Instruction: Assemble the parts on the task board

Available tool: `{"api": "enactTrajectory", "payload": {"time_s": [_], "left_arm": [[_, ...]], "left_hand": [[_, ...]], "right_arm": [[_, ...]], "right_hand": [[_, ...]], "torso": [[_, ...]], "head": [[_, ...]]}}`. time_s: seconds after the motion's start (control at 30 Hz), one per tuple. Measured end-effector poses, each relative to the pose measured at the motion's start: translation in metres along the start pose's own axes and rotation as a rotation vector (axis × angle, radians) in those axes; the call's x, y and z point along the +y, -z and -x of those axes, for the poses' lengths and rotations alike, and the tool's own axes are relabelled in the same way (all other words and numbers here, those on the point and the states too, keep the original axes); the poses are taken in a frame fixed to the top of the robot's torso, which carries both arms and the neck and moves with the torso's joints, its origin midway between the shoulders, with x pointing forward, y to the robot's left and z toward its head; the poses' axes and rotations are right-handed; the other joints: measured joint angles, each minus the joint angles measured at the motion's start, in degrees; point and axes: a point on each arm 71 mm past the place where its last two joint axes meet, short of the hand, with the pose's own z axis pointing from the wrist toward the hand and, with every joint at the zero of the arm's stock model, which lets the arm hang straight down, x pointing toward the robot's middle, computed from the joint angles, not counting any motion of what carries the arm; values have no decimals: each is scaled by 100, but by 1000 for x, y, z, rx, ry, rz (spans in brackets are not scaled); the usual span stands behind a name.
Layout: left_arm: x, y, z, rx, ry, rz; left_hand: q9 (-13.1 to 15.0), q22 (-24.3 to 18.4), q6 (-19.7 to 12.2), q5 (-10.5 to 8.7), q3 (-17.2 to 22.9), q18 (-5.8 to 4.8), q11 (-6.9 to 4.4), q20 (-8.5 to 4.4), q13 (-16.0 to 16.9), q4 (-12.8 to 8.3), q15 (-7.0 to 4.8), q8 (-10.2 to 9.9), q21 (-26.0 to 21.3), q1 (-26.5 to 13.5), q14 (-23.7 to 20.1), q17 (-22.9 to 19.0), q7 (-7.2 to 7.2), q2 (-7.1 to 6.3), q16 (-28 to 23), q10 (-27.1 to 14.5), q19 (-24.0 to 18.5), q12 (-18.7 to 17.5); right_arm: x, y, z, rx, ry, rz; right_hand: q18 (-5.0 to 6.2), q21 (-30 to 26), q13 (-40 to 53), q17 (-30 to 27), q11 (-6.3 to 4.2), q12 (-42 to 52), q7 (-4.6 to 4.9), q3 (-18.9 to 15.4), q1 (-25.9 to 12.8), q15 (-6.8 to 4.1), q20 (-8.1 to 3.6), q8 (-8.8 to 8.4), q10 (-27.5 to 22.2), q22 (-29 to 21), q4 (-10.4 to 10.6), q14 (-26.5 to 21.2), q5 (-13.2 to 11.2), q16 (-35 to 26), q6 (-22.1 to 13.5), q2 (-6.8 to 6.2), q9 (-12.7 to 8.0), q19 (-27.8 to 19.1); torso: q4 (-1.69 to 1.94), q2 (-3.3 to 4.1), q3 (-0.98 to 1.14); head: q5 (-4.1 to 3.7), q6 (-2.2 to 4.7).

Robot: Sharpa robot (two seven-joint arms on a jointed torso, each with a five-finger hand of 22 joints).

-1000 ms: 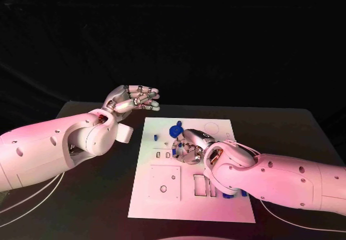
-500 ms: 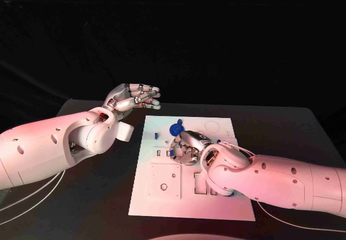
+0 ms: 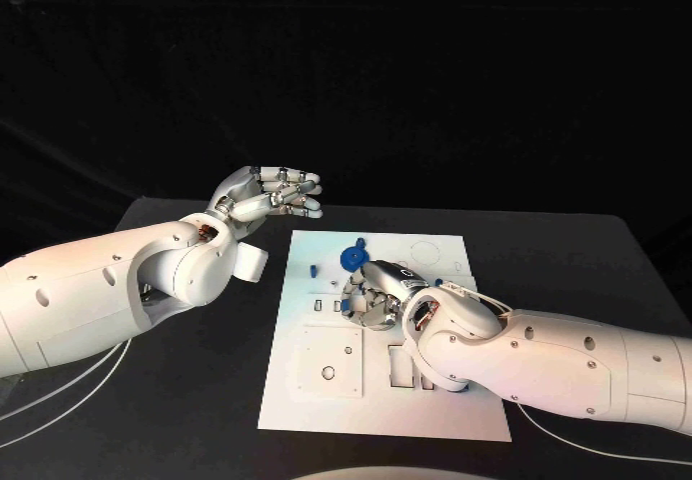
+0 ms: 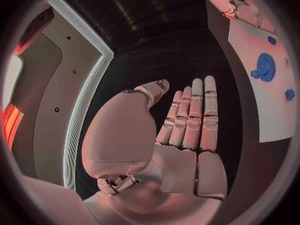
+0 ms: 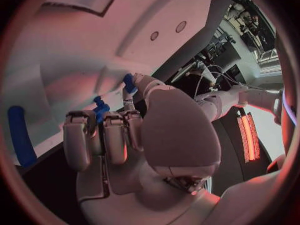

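The white task board (image 3: 332,400) lies in the middle of the table. A round blue part (image 3: 351,260) sits near its far edge, also seen as the round blue part (image 4: 265,66), with a small blue piece (image 3: 310,270) beside it. My right hand (image 3: 378,296) is low over the board just nearer than the round part, fingers curled down. My right hand (image 5: 119,135) pinches a small blue part (image 5: 100,107) at its fingertips, and another blue bit (image 5: 129,83) shows by the thumb. My left hand (image 3: 268,194) hangs raised beyond the board's far left corner, fingers apart and holding nothing.
A long blue part (image 5: 19,135) lies on the board near my right hand. My right forearm (image 3: 562,360) covers part of the board's right side, where a blue piece (image 3: 463,391) peeks out. Several slots (image 3: 407,368) and a square plate (image 3: 329,362) mark the board's near half.
My right hand has stayed about where it was over the board, still curled. The left hand has stayed where it was.
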Motion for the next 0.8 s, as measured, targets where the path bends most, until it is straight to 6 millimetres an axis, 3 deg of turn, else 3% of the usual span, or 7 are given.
{"api": "enactTrajectory", "payload": {"time_s": [0.23,0.53,0.8], "left_arm": [[0,0,0,1,0,1],[0,0,0,2,1,3],[0,0,0,3,1,5]], "left_hand": [[0,0,0,0,0,0,0,0,0,0,0,0,0,0,0,0,0,0,0,0,0,0],[0,0,0,0,0,0,0,0,0,0,0,0,0,0,0,6,0,0,0,0,0,0],[0,0,0,0,0,0,0,0,0,0,0,0,0,0,0,5,0,0,0,0,0,0]], "right_arm": [[0,0,0,-1,4,1],[-1,-1,0,-4,8,-1],[-3,-1,0,-3,10,-5]], "right_hand": [[0,0,-1,-1,0,0,5,0,-54,0,0,2,0,0,0,0,0,0,-44,-54,187,0],[0,-35,-1,-1,2,-29,48,0,-174,0,0,-32,-2,-1,0,0,3,0,-171,-173,172,0],[0,-72,-2,-1,132,-111,170,-33,-334,74,26,-212,-1,0,4,9,5,0,-501,-332,111,0]], "torso": [[-1,0,2],[-1,1,2],[-1,2,5]], "head": [[-4,-2],[-9,12],[-10,16]]}}
